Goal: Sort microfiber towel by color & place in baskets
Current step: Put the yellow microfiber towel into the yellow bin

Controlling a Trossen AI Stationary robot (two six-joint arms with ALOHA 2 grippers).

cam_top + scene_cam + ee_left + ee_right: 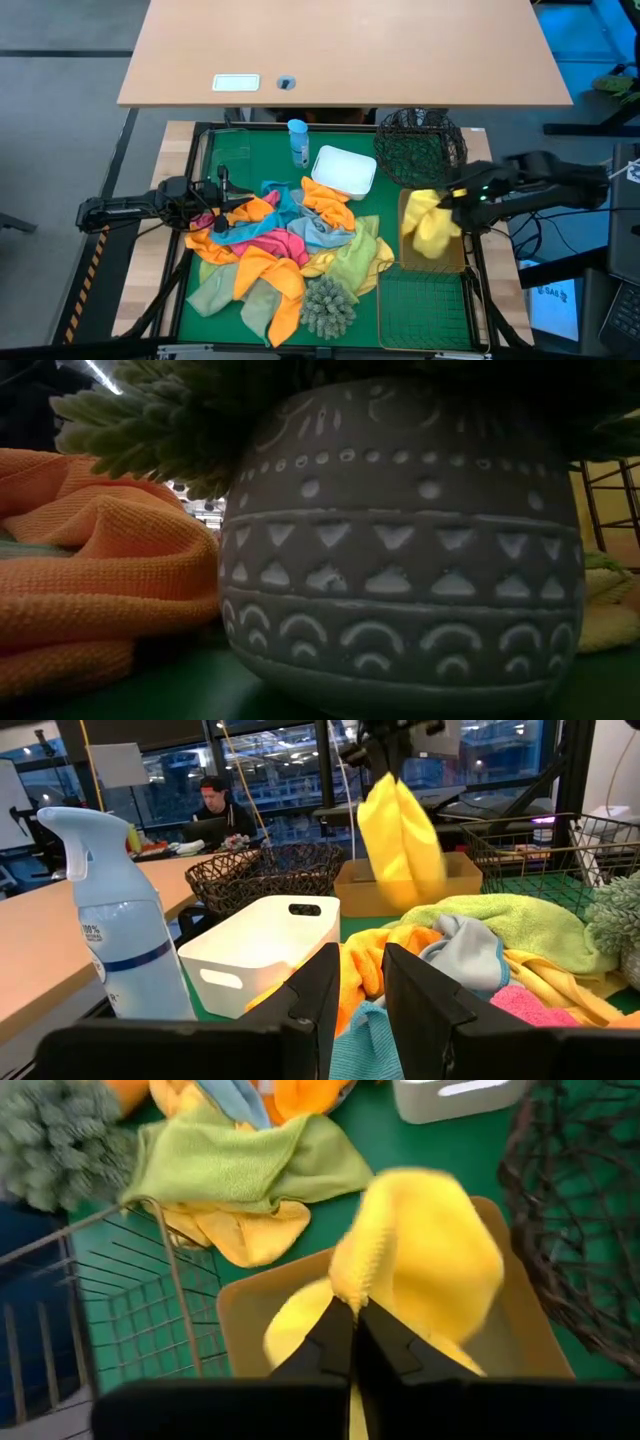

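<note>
Above the tan box (405,262), right gripper (447,206) clamped on yellow towel (428,226); spray bottle (118,920) label unreadable.

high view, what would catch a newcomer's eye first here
The bright heap of microfiber towels in orange, pink, teal and green fills the middle of the green mat. To its right, the right gripper is shut on a yellow towel, holding it above a tan box. The left gripper sits at the heap's left edge.

Lab: robot arms, desks, workstations
</note>
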